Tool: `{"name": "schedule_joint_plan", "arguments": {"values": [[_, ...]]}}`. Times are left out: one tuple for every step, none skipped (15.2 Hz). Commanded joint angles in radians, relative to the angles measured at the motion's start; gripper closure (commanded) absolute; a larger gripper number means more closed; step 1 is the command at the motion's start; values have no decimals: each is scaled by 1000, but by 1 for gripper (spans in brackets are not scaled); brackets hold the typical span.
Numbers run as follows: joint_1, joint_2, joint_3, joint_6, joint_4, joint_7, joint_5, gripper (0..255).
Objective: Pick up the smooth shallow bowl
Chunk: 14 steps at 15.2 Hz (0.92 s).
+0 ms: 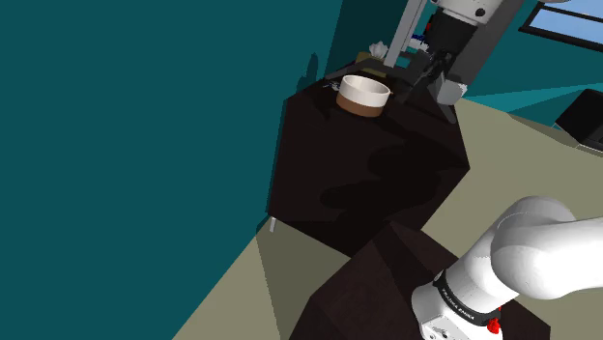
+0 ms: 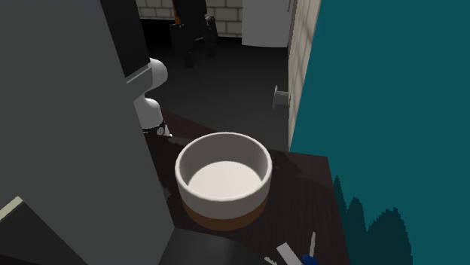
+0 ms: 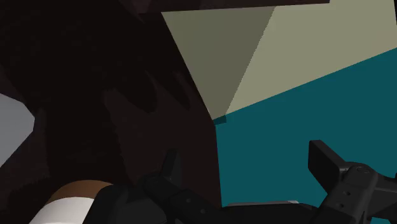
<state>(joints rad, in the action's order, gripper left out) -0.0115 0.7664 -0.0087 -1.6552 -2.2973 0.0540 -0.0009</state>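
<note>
The bowl (image 1: 363, 94) is round with a white upper wall and a brown base, and it stands near the far end of the dark table (image 1: 358, 174). In the second exterior view the bowl (image 2: 224, 181) looks empty and upright. My black gripper (image 1: 432, 70) hangs just beyond the bowl, toward the shoulder view's right. In the wrist view the gripper (image 3: 248, 168) is open, with nothing between its two fingers (image 3: 168, 172). The bowl (image 3: 67, 205) lies outside the fingers, beside one of them, and part of it is cut off.
A teal wall (image 1: 145, 116) runs along the table's side. Small white and blue items (image 2: 297, 256) lie on the table close to the bowl. Beige floor (image 1: 522, 164) surrounds the table. The dark stand (image 1: 387, 280) sits at the shoulder view's lower right.
</note>
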Motion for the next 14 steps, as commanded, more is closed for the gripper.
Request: {"name": "schedule_joint_plan", "arguments": {"values": [[0,0,0,0,0,0,0,0],[-3,-34,-13,-18,15,14,-5,0],[-5,-68,-25,-35,31,28,-9,0],[-7,-103,-38,-51,48,42,-13,0],[-9,-138,-50,-67,67,56,-15,0],[-11,-173,-62,-81,87,70,-17,0],[-12,-209,-74,-95,108,84,-18,0],[-13,-245,-85,-107,131,98,-19,0],[-14,-281,-97,-118,154,112,-18,0],[-15,-318,-108,-129,180,126,-16,0],[-16,-355,-119,-138,206,140,-14,0],[-17,-392,-130,-146,234,155,-10,0],[-18,-430,-140,-153,263,170,-6,0],[-19,-468,-151,-159,293,185,0,0]]}}
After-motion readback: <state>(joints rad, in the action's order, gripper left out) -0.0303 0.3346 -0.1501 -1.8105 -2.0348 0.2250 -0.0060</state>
